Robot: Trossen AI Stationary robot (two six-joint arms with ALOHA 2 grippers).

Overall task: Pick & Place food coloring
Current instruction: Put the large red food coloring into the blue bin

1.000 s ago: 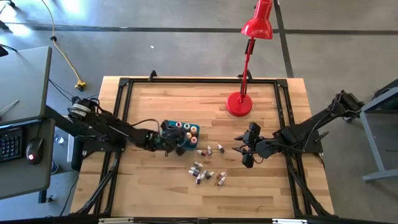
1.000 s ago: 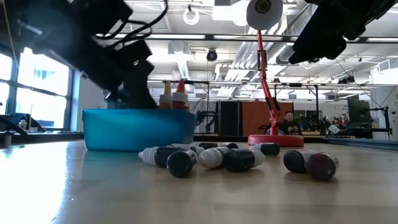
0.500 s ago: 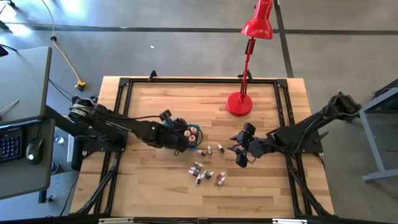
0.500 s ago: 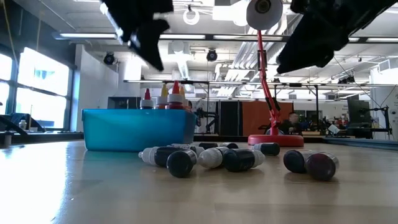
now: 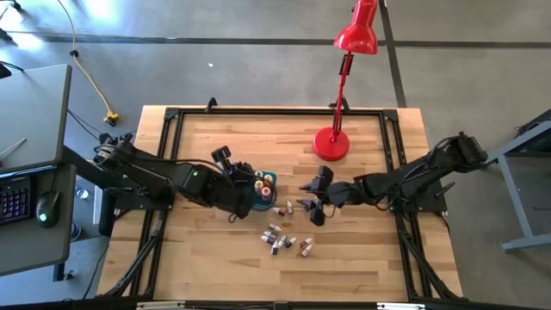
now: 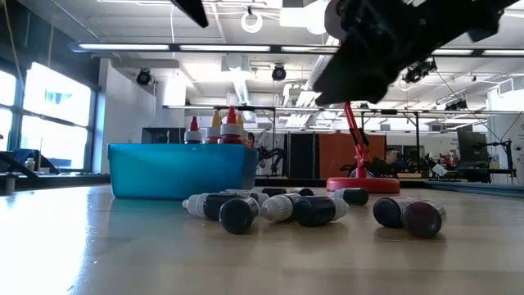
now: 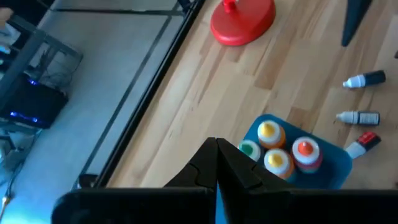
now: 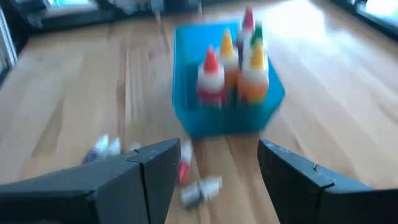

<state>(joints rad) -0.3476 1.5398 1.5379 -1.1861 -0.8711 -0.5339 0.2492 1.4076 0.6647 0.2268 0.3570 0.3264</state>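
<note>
The left pincer [image 5: 225, 158] has lifted away from the blue tub [image 5: 261, 195], shut and empty, leaving five bottles [image 7: 278, 149] standing inside. The right pincer [image 5: 311, 204], half open and holding nothing, has moved toward the tub, above the loose bottles [image 5: 281, 239] beside it, likely for the next pick.

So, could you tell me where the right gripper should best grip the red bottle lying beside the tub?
Probably across the middle of its body, from above: the red bottle lies flat on its side beside the tub, so the open right gripper can straddle its narrow width.
</note>
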